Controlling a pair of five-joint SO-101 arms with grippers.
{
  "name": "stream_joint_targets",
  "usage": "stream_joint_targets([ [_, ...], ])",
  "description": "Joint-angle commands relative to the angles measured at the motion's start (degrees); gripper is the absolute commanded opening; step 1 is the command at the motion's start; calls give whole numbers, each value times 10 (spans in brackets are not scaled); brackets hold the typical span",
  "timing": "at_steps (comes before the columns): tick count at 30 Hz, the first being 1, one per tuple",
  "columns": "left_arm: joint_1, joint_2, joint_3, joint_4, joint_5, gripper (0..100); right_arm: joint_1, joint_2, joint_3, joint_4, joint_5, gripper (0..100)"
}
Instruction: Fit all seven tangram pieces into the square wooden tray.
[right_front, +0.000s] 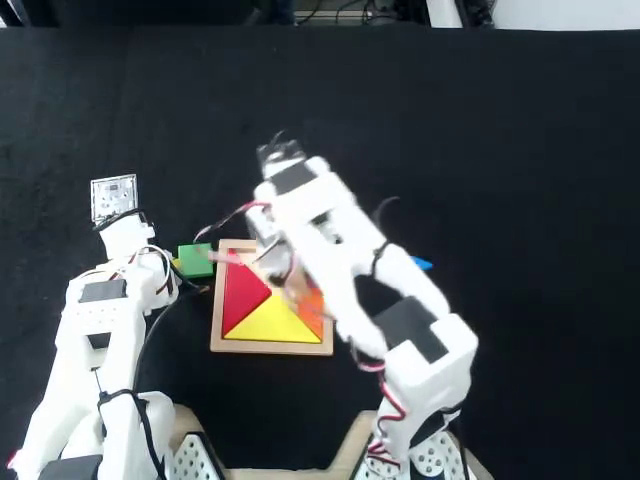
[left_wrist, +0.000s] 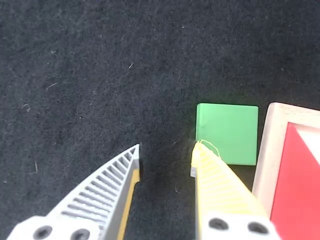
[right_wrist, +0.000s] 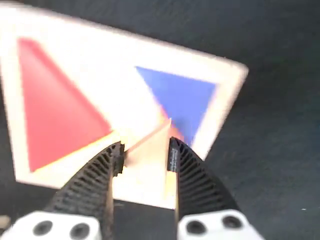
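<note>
Over the tray (right_front: 270, 348) with the right fingers (right_wrist: 175, 160), clenched on what looks like an orange piece (right_wrist: 150, 142). Held above the bare wood between the red triangle (right_wrist: 55, 100) and the blue triangle (right_wrist: 177, 97), probably to lower it into that gap without nudging either neighbour. Hard to tell its exact shape or tilt through the blur.

Already lying in the tray: red and blue, plus a yellow triangle (right_front: 275, 325) along the rim nearest the arms. Placed short edge to short edge, red against yellow, so as to leave the far side free for the smaller shapes.

Low over the desk (left_wrist: 75, 60) with the left fingers (left_wrist: 205, 160), released and spread, nothing between them. Just beside one tip, a green square (left_wrist: 227, 132), flat on the desk and just outside the tray's rim. Positioned, by the look of it, for taking the square once the tray is free of the other arm; better kept out of the way until then.

On the desk on the far side of the right arm, well apart from the tray, a small blue bit (right_front: 422, 264), possibly another piece.

Roughly halfway through, at a guess. Not all seven pieces made out.
</note>
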Motion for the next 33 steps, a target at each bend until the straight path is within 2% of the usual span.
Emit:
stream_joint_targets([
  [1, 7, -4, -3, -7, -6, 170, -74, -1, 10, -9, -11, 11],
  [5, 7, -4, -3, -7, -6, 170, -56, -1, 20, -49, -22, 11],
  [10, 7, -4, -3, -7, -6, 170, 15, -1, 20, -69, -110, 11],
  [13, 7, -4, -3, -7, -6, 170, 34, 0, 22, -73, -140, 11],
  [20, 7, -4, -4, -7, -6, 170, 33, -1, 79, -139, -181, 11],
  [24, 7, -2, -6, -7, -6, 170, 33, -5, 86, -142, -186, 11],
  [33, 7, -2, -6, -7, -6, 170, -46, -6, 87, -136, -183, 11],
])
